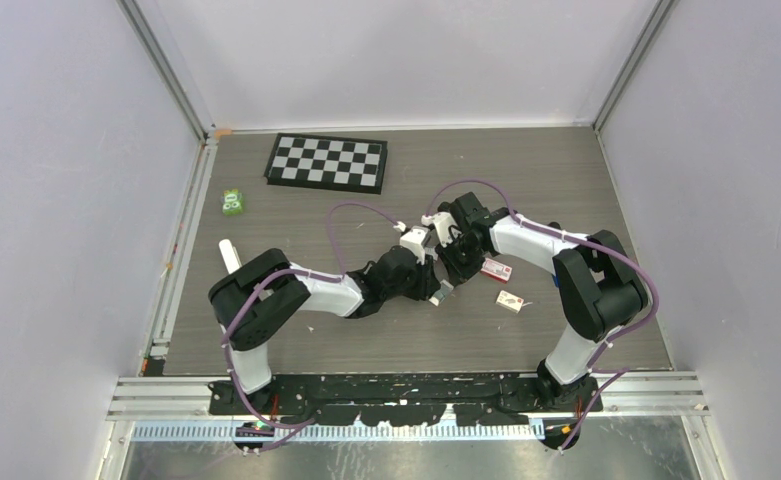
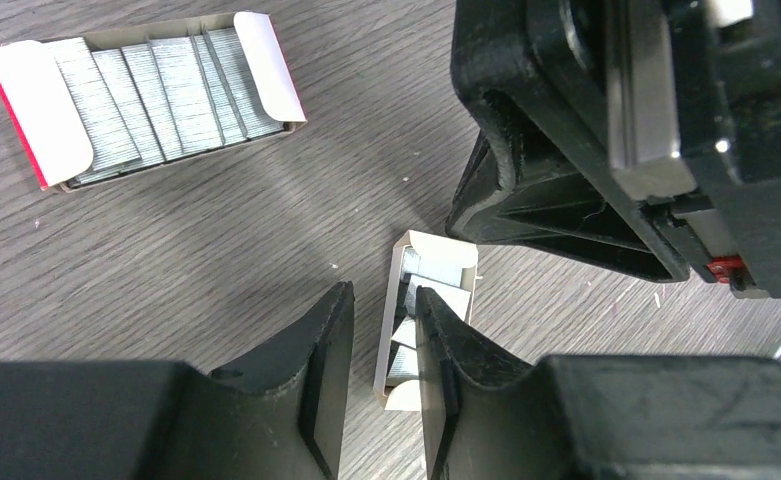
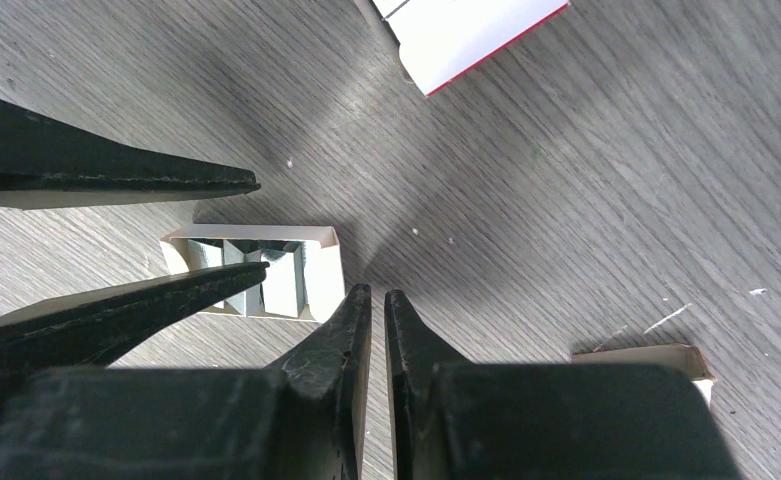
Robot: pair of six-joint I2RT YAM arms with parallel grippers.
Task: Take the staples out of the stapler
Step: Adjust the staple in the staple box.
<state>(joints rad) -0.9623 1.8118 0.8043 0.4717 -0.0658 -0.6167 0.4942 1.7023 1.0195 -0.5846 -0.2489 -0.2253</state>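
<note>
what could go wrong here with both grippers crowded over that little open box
The open left gripper has one finger over the small box; closing or sliding could tip it and spill the staples. The right gripper hangs very close by, so the two may collide.

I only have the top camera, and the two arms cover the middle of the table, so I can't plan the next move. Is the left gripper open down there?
Observer: Yes. In the left wrist view the left gripper is open, and one finger crosses in front of a small whitish box.
Operator: Is anything in that box?
Observer: Yes, staples. The right wrist view shows short silvery strips lying inside it.
Operator: And the red-and-white box beside the arms?
Observer: It is closed, but another box, its flaps folded open, is packed with rows of more staples.
</note>
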